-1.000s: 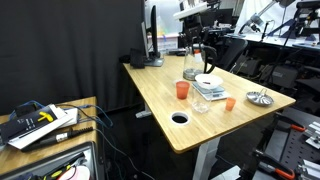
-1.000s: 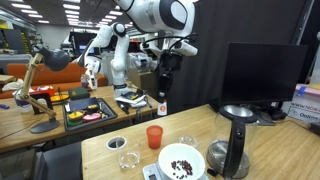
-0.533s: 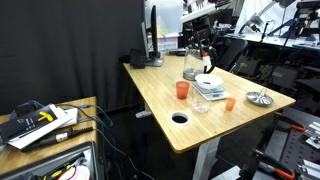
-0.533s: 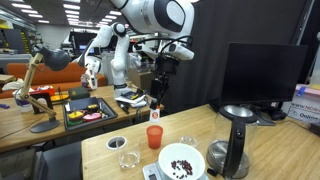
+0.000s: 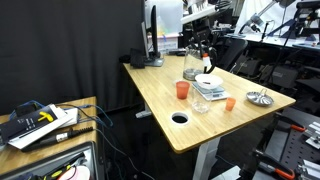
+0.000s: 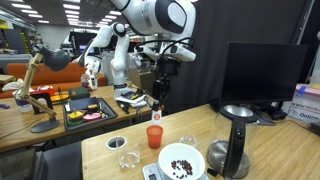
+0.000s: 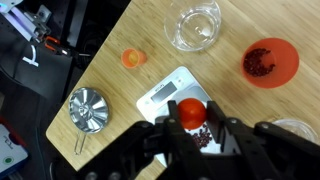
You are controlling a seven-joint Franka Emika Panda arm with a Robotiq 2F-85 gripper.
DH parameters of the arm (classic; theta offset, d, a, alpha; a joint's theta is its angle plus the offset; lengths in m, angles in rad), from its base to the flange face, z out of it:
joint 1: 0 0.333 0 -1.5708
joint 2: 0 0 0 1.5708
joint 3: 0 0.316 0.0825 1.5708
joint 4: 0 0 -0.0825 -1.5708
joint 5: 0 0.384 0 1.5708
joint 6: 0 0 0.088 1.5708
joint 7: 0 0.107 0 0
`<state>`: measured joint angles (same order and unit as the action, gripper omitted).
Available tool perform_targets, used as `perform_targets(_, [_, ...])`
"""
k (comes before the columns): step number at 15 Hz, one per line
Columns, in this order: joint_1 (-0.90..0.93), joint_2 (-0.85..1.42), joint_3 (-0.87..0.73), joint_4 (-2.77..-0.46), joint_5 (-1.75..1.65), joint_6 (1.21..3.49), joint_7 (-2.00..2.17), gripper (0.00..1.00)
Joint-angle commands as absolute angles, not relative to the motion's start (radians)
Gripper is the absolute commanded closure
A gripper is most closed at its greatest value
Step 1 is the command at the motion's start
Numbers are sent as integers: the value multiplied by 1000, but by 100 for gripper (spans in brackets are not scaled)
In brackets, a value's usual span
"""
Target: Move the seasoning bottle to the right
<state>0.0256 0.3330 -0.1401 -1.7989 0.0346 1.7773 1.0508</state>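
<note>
Red-capped, the seasoning bottle [image 7: 190, 110] hangs clamped in the gripper [image 7: 191, 130] above the wooden table [image 7: 145, 25]. Beneath sits a white scale [image 7: 160, 95].

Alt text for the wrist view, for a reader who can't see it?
Seen from above, the gripper holds the seasoning bottle, red cap up, over a wooden table. Below lie a white scale, a small orange cup, a clear glass bowl, an orange bowl of dark bits and a metal dish.
</note>
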Motion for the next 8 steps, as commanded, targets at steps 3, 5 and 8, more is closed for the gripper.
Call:
perform_targets(3, [-30,249,-170,-1924,53,1900,1094,92])
perform_targets(5, [-56,210,-193,-1988,63,1925,1136,92])
perform_targets(8, [-102,162,-234,-2087,72,1960,1224,92])
